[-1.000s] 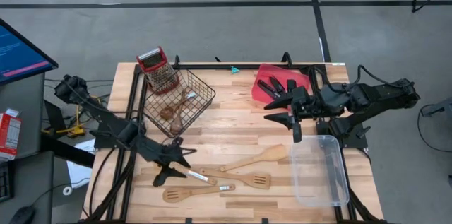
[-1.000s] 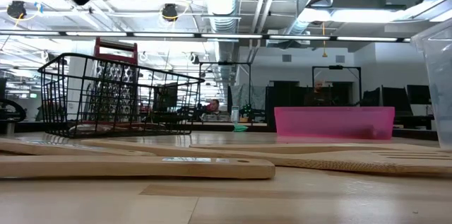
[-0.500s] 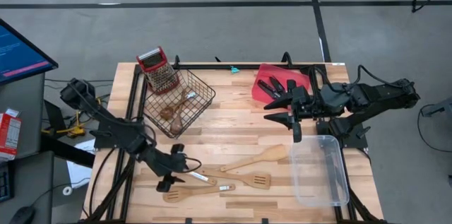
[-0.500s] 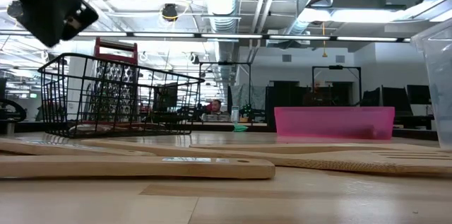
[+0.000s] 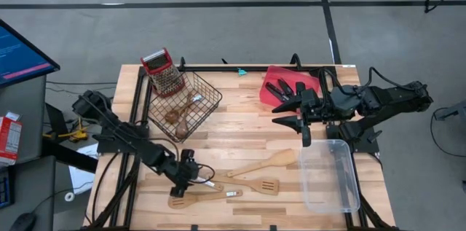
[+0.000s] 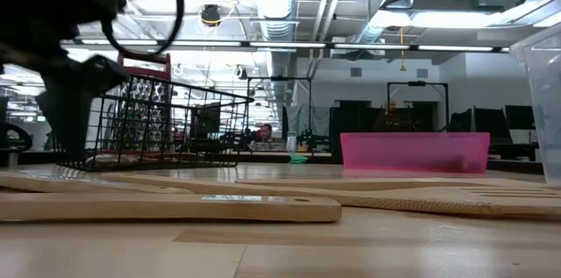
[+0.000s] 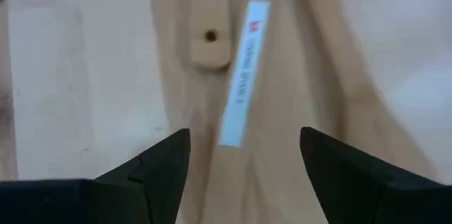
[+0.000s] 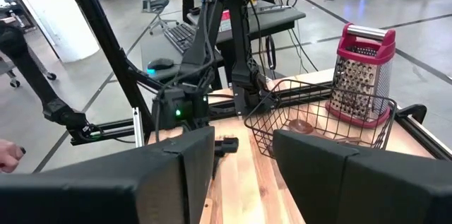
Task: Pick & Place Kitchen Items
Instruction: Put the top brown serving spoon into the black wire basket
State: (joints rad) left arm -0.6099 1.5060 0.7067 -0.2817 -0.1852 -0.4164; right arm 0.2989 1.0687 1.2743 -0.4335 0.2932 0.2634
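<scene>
While open, L end effector (image 7: 244,157) straddles labelled spatula handle (image 7: 244,97) | table

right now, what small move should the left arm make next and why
Probably lower straight down and close. The left gripper hovers with fingers open on either side of a wooden spatula handle bearing a label, above the table, not yet gripping it. The right gripper waits near the red tray.
</scene>
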